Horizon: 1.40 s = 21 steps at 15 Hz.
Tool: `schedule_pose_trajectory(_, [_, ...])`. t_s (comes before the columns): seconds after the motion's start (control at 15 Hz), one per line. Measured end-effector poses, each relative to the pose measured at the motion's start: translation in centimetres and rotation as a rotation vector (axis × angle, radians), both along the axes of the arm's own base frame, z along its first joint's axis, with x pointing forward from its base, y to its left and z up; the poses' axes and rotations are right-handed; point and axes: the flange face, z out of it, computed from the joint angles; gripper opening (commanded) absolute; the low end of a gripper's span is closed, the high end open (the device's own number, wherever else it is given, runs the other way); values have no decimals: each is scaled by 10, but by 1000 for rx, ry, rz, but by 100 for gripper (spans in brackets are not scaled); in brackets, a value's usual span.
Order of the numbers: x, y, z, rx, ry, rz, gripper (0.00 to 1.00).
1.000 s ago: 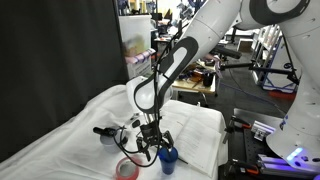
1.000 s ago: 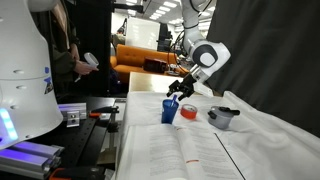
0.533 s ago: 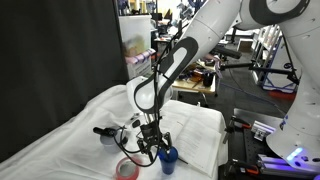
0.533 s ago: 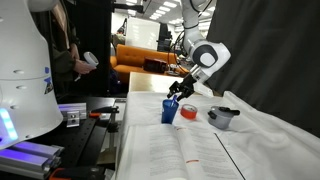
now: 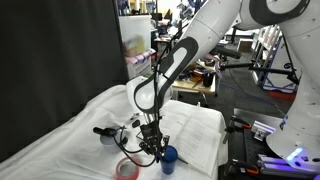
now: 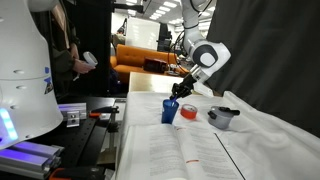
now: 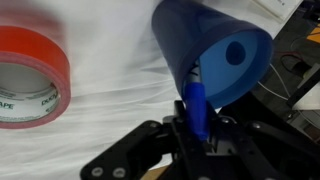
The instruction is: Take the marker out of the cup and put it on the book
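A: Black fingers (image 7: 179, 132) clenched on the upper end of the marker (image 7: 197, 108). Lower end down inside the cup (image 7: 215, 50), not lifted clear yet.

B: Failure modes?

A: Mainly dragging the cup along. Looks like light plastic, with the marker seemingly resting against the rim. Risk of tipping or skidding it across the worktop (image 7: 110, 110) on a slanted pull. Safest to draw straight out along the marker's own axis.

B: Grip?

A: Short hold near the tip, as far as the wrist view shows. Could pivot or slip between the pads on the swing over to the book (image 6: 180, 150).

B: Neighbours?

A: Red tape ring (image 7: 30, 75) just beside the cup, grey pot (image 6: 223, 117) a little further off beyond it. Easy to knock either with a toppled cup.

B: Marker itself?

A: Slim, smooth, grey stick with a blue upper end. Same blue as the cup, so hard to tell apart in both exterior views. Round, so likely to roll once laid down. Better set flat, well in from the book's edge.
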Motion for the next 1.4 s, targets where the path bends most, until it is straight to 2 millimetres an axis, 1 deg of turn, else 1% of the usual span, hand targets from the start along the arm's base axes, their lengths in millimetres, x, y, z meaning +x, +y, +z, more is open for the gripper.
schedule_pose_trajectory(0.07, [0,1,1,1,0,1,5])
schedule_pose_trajectory(0.4, [-1,7,2,4,-4,11,5])
schedule_pose_trajectory(0.73, [3,8,5,5,-12,10,5])
schedule_pose_trajectory(0.87, [8,4,8,3,-23,3,5])
schedule_pose_trajectory(1.07, [16,-6,10,-7,-36,-14,5])
schedule_pose_trajectory(1.4, [22,-21,8,-22,-40,-33,5])
